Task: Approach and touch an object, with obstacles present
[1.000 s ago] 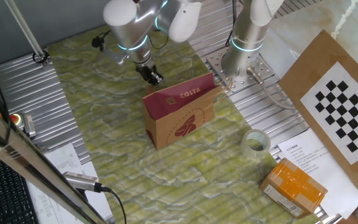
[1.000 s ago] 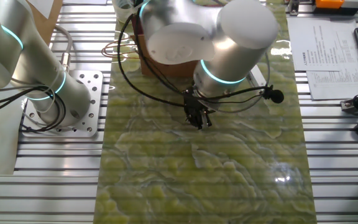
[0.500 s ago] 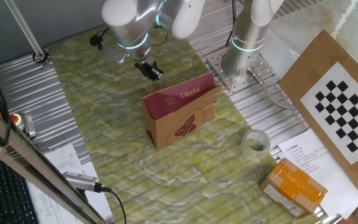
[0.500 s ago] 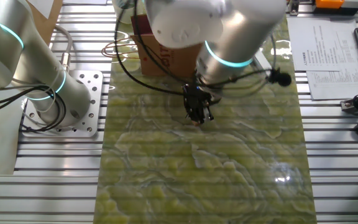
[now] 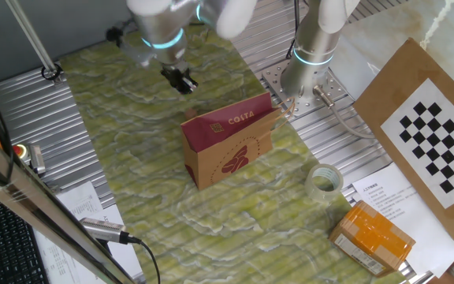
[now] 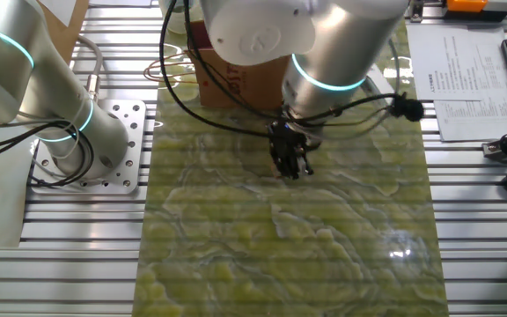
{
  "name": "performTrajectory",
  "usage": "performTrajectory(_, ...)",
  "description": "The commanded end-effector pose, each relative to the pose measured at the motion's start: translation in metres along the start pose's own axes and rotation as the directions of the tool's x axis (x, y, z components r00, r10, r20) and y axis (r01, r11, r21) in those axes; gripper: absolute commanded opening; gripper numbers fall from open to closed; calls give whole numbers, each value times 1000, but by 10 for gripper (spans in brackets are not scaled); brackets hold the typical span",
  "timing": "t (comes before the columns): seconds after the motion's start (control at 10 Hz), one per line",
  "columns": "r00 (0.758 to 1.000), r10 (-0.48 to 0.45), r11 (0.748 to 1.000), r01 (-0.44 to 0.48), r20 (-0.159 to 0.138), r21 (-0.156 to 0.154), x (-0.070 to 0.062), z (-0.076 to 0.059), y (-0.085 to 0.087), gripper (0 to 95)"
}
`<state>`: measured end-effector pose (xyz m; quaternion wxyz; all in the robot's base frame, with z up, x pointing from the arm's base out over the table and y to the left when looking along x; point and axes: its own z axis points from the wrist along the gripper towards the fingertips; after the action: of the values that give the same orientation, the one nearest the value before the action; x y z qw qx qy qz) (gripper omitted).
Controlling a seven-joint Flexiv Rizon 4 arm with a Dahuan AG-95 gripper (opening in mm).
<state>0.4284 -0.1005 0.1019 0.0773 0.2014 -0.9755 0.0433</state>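
Green mat: covered the table under everything.
Costa paper bag: stood upright mid-mat.
Gripper: hung beside the bag, apart from it; jaw state could not be told.

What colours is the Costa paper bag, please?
The Costa paper bag is dark red on top, kraft brown below; one fixed view shows it best.

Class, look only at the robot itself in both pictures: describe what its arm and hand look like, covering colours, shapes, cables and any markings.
The arm is built from rounded, glossy silver-white segments, with a glowing cyan ring at the joint. Black cables loop loosely along it, and a small black knob sticks out near the wrist. The hand is small, black and two-fingered, much darker than the arm. No lettering is readable on either.
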Motion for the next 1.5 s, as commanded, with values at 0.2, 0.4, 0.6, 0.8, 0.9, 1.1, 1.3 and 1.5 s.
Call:
performTrajectory(0.2,1000,3,1000,-3,2,-13,-27,-10,-20,0)
performTrajectory(0.4,1000,4,1000,-4,13,-12,-37,-16,-27,0)
performTrajectory(0.6,999,20,999,-19,32,-39,-47,-21,-33,0)
performTrajectory(0.8,997,47,996,-43,54,-75,-58,-28,-38,0)
performTrajectory(0.9,995,75,994,-69,68,-87,-59,-29,-39,0)
performTrajectory(1.1,985,148,983,-137,86,-121,-59,-28,-39,0)
performTrajectory(1.3,975,186,979,-174,119,-101,-60,-28,-38,0)
performTrajectory(1.5,967,176,984,-173,182,-34,-61,-26,-38,0)
